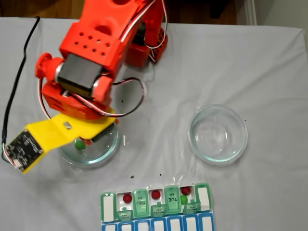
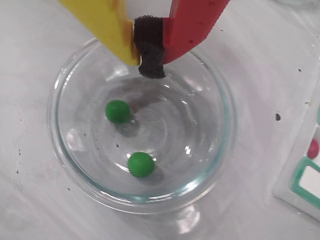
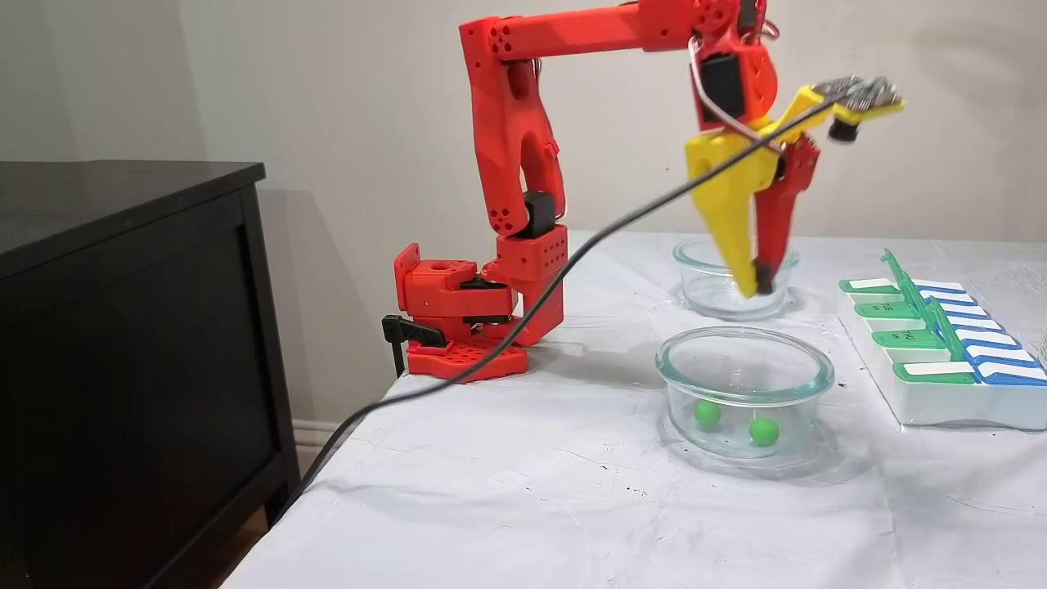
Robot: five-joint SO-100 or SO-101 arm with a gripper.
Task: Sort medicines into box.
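Gripper (image 2: 150, 60) fingers pressed together, nothing pinched; dark foam pad at the tips. It hangs above a glass dish (image 2: 65, 165) holding two green balls (image 2: 118, 111) (image 2: 140, 164). Box (image 1: 108, 204) at the table's near edge in a fixed view: three red balls (image 1: 127, 198) and one green (image 1: 183, 199) in open cells. Second dish (image 1: 218, 134) beside.

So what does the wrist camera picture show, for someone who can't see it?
Two small bright green balls lie apart in a round clear glass dish on white cloth. The yellow-and-red gripper hangs above, shut, holding nothing.
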